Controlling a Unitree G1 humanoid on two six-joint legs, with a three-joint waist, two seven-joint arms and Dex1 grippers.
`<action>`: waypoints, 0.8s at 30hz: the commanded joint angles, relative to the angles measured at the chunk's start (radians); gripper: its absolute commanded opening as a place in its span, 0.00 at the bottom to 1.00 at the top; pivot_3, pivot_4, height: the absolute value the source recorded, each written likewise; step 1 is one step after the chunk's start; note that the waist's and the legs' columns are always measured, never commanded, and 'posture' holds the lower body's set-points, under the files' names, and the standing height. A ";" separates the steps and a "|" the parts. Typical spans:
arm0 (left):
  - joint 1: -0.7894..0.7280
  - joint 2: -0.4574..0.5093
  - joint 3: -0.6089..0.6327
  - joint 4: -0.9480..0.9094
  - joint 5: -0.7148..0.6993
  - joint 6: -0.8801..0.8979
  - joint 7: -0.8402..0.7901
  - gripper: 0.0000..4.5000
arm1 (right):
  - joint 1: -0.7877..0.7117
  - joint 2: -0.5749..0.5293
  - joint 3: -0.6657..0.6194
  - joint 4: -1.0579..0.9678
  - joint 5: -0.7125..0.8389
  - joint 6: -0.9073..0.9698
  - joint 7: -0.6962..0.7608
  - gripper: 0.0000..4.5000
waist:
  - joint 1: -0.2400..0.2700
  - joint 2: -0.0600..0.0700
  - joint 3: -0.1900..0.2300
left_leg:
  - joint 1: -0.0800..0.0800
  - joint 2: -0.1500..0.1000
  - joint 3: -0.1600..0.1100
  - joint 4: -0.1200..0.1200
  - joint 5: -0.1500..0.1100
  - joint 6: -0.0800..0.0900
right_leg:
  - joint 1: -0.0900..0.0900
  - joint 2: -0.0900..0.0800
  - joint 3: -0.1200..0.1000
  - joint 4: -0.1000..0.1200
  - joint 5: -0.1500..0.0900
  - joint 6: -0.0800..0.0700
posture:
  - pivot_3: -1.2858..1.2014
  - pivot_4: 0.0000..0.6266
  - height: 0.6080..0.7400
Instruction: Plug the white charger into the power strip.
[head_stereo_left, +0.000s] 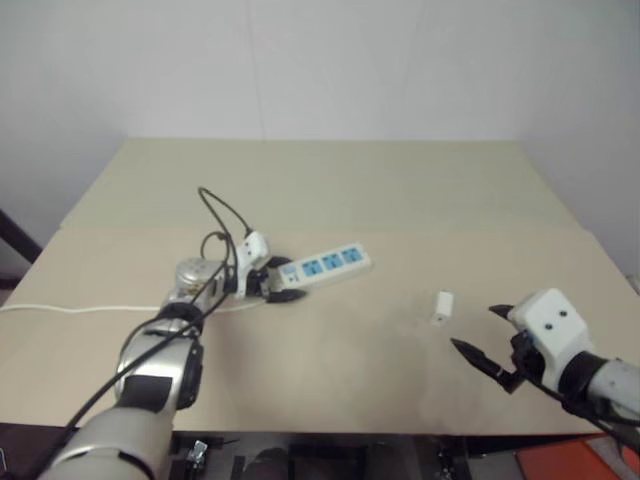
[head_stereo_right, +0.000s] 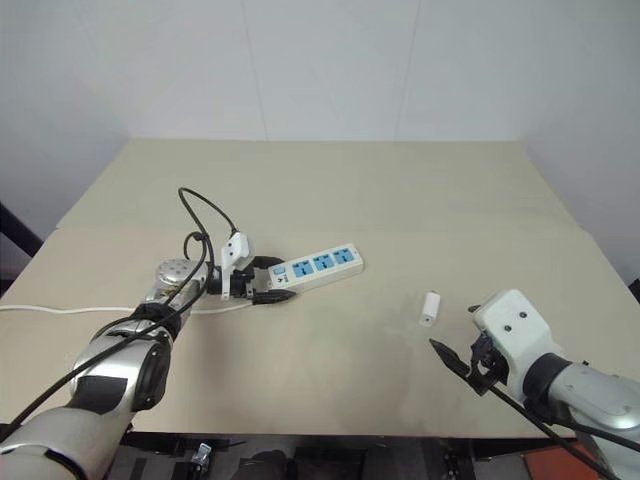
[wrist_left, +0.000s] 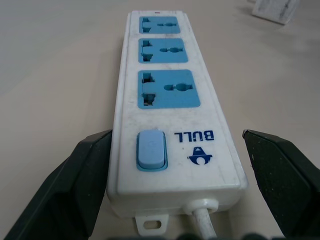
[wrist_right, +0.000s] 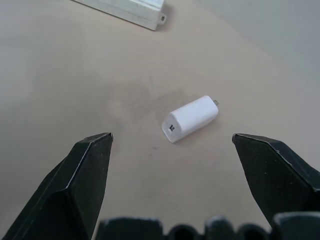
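Both grippers, left (head_stereo_left: 277, 281) and right (head_stereo_left: 487, 340), gape over the beige table (head_stereo_left: 330, 190) (white walls (head_stereo_left: 320, 60) behind).

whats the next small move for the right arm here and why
Probably ease the right gripper forward and down over the white charger, then close. Its fingers stand open with the charger lying on its side ahead of them, untouched, while the open left gripper straddles the switch end of the power strip.

The power strip (wrist_left: 170, 125) reads "BULL" beside its blue switch (wrist_left: 151, 149).
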 joint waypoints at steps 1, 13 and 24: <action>0.026 -0.006 0.032 -0.028 -0.033 -0.044 -0.032 0.99 | -0.015 0.000 -0.015 -0.010 -0.014 -0.012 -0.017 1.00 | -0.001 0.000 0.000 | 0.000 0.000 0.000 0.000 0.000 0.000 | 0.000 0.000 0.000 0.000 0.000 0.000 | 0.52 0.24 1.00; 0.149 -0.039 0.081 -0.078 -0.097 -0.122 -0.059 0.99 | -0.089 -0.023 0.080 0.083 -0.071 -0.068 -0.015 1.00 | -0.001 0.000 0.000 | 0.002 0.000 0.000 0.000 0.000 0.000 | 0.001 0.000 0.001 0.000 0.000 -0.001 | 0.52 0.24 1.00; 0.125 -0.068 0.068 -0.051 -0.061 -0.087 0.049 0.86 | -0.059 -0.018 0.081 0.083 -0.115 -0.091 -0.019 1.00 | 0.010 0.002 -0.001 | 0.005 -0.001 0.000 0.000 0.000 0.000 | 0.005 -0.001 0.000 0.000 -0.001 0.001 | 0.52 0.24 1.00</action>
